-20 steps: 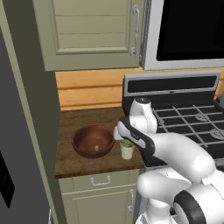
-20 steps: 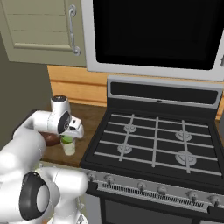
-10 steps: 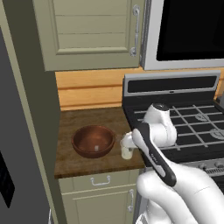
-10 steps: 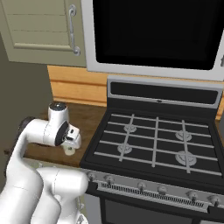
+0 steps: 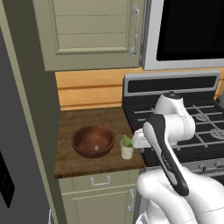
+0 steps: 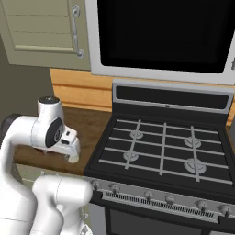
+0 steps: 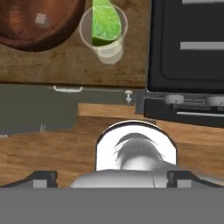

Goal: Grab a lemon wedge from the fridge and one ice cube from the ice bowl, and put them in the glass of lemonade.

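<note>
**Ana:** Where's the lemon wedge right now?

**Me:** I see the lemon wedge standing in the glass of lemonade, its green tip poking above the rim. From my left base camera the glass sits on the wooden counter near its front edge, just beside the ice bowl and to its right.

**Ana:** And the ice?

**Me:** One ice cube lies in the bowl, a small pale square on the dark wood. In the left base view it shows as a whitish speck low in the bowl. I can't tell whether any ice is in the glass.

**Ana:** What's the claw doing?

**Me:** The gripper hangs just right of the glass, above the seam between counter and stove. Its fingers are spread about as wide as they go, with nothing between them. In the right base view the hand shows over the counter, beside the stove's left side.

**Ana:** The fridge?

**Me:** Its grey side fills the left edge of my left view; I can't see its doors.
</note>
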You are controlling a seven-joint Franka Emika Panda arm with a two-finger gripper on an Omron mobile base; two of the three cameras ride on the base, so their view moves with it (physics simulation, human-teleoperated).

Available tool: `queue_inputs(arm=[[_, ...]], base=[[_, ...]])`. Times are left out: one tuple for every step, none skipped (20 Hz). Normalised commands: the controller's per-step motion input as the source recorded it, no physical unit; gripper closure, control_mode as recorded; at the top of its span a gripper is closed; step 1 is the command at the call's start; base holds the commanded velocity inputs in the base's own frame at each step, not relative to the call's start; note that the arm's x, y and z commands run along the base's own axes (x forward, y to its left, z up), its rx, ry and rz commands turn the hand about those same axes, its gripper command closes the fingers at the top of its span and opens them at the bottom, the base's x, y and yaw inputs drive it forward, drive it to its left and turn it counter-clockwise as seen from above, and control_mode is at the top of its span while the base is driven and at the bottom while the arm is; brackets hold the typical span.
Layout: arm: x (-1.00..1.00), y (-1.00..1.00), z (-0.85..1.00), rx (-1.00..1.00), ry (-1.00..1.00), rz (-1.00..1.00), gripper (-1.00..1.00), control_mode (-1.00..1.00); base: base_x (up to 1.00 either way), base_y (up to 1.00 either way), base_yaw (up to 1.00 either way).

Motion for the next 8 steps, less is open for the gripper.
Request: queue_inputs(arm=[[-0.11, -0.08, 1.00, -0.10, 0.13, 0.01, -1.00, -1.00], [-0.17, -0.05, 1.00, -0.07, 0.10, 0.00, -1.00, -1.00], [-0.32, -0.05, 1.00, -0.05, 0.06, 0.00, -1.00, -1.00], [-0.46, 0.00, 1.00, -0.01, 0.02, 0.00, -1.00, -1.00], [-0.59, 0.00, 0.54, 0.00, 0.00, 0.00, -1.00, -1.00], [-0.82, -0.10, 0.00, 0.02, -0.17, 0.00, -1.00, -1.00], [-0.85, -0.02, 0.00, 0.01, -0.16, 0.00, -1.00, -1.00], [-0.89, 0.00, 0.00, 0.00, -0.17, 0.00, -1.00, -1.00]], base=[[0.00, 0.00, 0.00], [0.00, 0.00, 0.00], [0.00, 0.00, 0.00], [0.00, 0.00, 0.00], [0.00, 0.00, 0.00], [0.00, 0.00, 0.00], [0.00, 0.00, 0.00], [0.00, 0.00, 0.00]])
